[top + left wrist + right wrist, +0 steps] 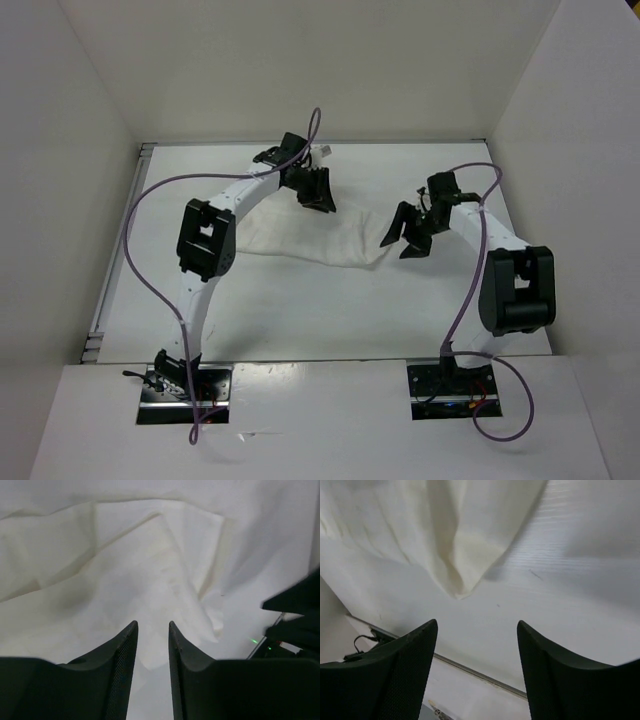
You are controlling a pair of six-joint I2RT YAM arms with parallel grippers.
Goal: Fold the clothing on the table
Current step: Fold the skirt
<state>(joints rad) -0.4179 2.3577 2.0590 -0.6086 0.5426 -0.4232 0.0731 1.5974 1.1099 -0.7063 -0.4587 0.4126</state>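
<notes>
The white clothing (pixel 318 238) lies folded and wrinkled in a band across the middle of the table (pixel 330 310). My left gripper (pixel 316 192) hovers over its far edge, open with a narrow gap and nothing between the fingers. In the left wrist view the left gripper (pixel 152 625) looks down on creased cloth (pixel 125 570). My right gripper (pixel 405 233) stands wide open just past the garment's right end. In the right wrist view the right gripper (pixel 477 625) has only bare tabletop between its fingers, and a pointed corner of cloth (pixel 455 575) lies ahead of it.
White walls (pixel 70 150) close in the table on the left, back and right. A metal rail (pixel 100 300) runs along the left edge. Purple cables (pixel 150 200) loop off both arms. The arm bases (pixel 185 385) sit at the near edge.
</notes>
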